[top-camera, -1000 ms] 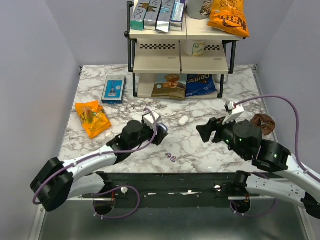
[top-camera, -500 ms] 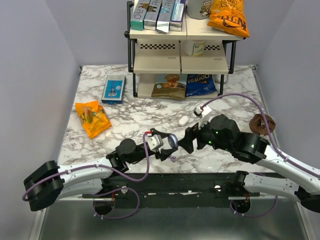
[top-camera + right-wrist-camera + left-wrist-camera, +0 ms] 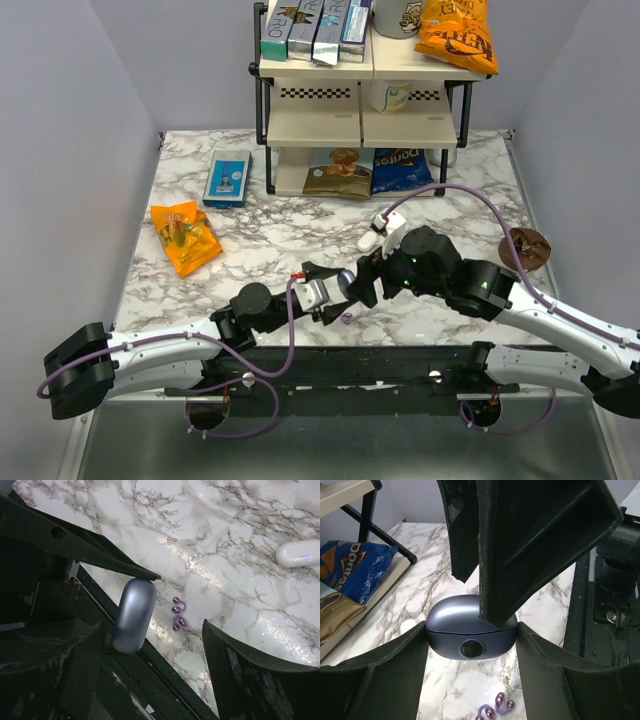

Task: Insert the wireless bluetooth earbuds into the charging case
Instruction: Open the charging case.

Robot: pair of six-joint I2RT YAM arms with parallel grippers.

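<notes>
The charging case (image 3: 470,635), a glossy lavender-blue pebble with its lid closed, hangs above the marble between the fingers of my left gripper (image 3: 470,647), which is shut on it. The case (image 3: 343,281) is near the table's front edge. The two purple earbuds (image 3: 178,614) lie side by side on the marble just below it; the earbuds (image 3: 346,318) also show from above. My right gripper (image 3: 152,630) stands open around the case (image 3: 134,614), with one finger (image 3: 530,545) resting on the lid's top.
A white oval case (image 3: 367,241) lies behind the grippers. A shelf rack (image 3: 360,110) with snack bags stands at the back. A blue box (image 3: 227,178) and an orange packet (image 3: 184,236) lie left, a brown object (image 3: 527,246) right. The black front rail (image 3: 165,680) runs close under the case.
Both arms have closed in on each other at the front edge. The left brought the case right, over the earbuds. The right swung left and opened wider around the case.
</notes>
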